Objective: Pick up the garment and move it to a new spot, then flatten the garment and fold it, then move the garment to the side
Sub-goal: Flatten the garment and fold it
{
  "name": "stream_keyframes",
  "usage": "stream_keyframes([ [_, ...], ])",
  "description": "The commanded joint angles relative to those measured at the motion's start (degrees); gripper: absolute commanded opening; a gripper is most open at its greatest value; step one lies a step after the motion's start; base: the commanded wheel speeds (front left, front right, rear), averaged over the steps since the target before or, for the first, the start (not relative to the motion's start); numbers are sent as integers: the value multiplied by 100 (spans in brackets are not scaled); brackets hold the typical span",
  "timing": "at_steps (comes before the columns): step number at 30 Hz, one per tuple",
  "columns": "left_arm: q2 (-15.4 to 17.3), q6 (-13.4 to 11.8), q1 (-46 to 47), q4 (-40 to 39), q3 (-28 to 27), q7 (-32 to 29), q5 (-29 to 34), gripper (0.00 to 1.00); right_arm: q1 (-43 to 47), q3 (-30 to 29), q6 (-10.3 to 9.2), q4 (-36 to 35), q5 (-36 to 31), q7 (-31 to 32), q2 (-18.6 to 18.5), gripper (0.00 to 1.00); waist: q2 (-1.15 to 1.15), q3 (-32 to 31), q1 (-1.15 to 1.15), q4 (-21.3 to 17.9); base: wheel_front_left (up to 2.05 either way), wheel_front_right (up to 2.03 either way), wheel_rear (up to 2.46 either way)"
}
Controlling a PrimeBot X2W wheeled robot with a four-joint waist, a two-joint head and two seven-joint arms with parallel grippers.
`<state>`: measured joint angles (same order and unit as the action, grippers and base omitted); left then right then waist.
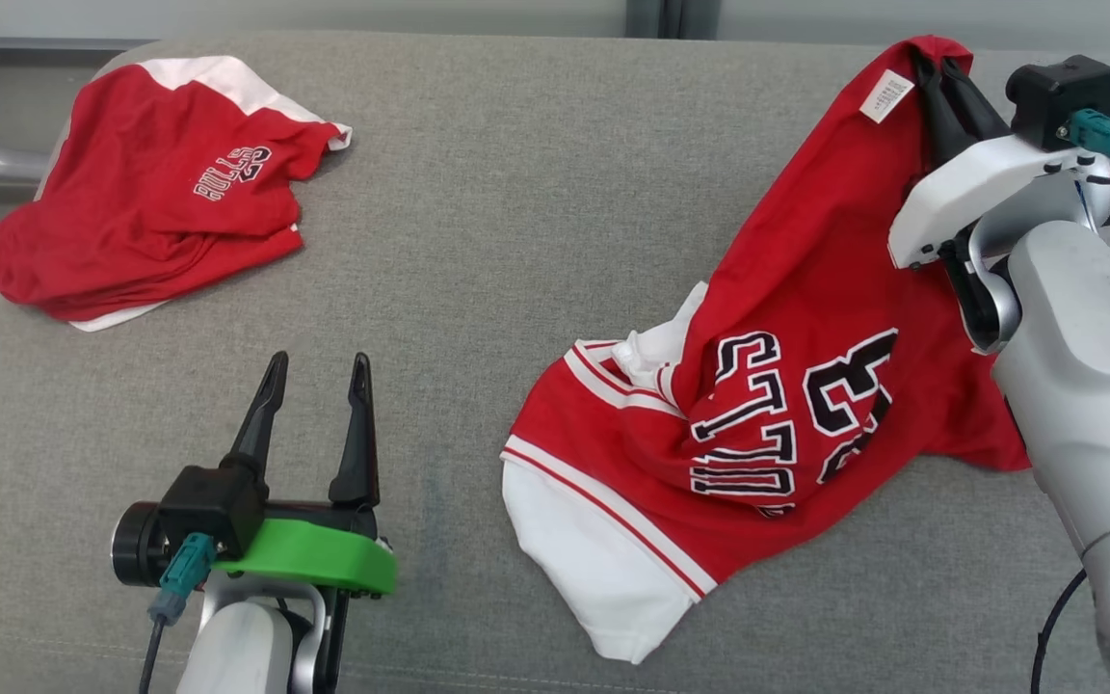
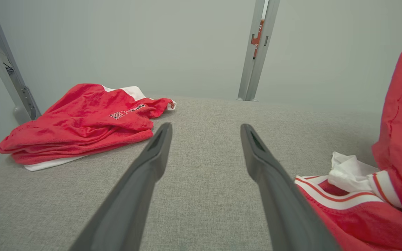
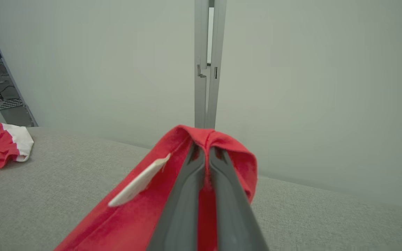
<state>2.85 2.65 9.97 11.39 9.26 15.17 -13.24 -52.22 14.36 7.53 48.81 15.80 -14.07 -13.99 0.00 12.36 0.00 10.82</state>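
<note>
The garment (image 1: 786, 386) is a red jersey with white sleeves and black lettering, on the right half of the grey table (image 1: 516, 193). My right gripper (image 1: 940, 72) is shut on its upper edge near a white tag (image 1: 885, 94) and holds that edge lifted, while the lower part lies crumpled on the cloth. In the right wrist view the red fabric (image 3: 208, 139) wraps over the closed fingertips. My left gripper (image 1: 316, 371) stands open at the lower left, empty, well left of the garment (image 2: 361, 209).
A second red garment (image 1: 160, 193) lies folded at the table's far left corner, also seen in the left wrist view as a red pile (image 2: 79, 122). A pale wall and a metal post (image 2: 257, 48) stand behind the table. Bare grey cloth lies between the two garments.
</note>
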Motion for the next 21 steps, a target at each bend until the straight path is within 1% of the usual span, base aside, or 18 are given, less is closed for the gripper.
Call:
stream_keyframes([
  [1, 7, -31, 96, 5, 15, -3, -11, 100, -125, 41, -8, 241, -31, -40, 21, 100, 0, 103, 0, 87, 0, 0, 0],
  [5, 7, -63, 159, 21, 47, -3, 5, 100, -328, 157, -8, 686, 35, -99, 66, 100, 0, 113, 0, 57, 0, 0, 0],
  [7, 7, -62, 146, 30, 4, -3, 34, 100, -344, 216, -8, 698, 77, -120, 90, 100, 0, 83, 0, -7, 0, 0, 0],
  [14, 7, -25, -30, 27, -229, -3, 173, 100, 185, 28, -8, -297, 227, -113, 1, 100, 0, -101, 0, -331, 0, 0, 0],
  [21, 8, 43, -153, 16, -443, -3, 285, 100, 1215, -298, -8, -1640, 314, -114, -26, 100, 0, -320, 0, -630, 0, 0, 0],
])
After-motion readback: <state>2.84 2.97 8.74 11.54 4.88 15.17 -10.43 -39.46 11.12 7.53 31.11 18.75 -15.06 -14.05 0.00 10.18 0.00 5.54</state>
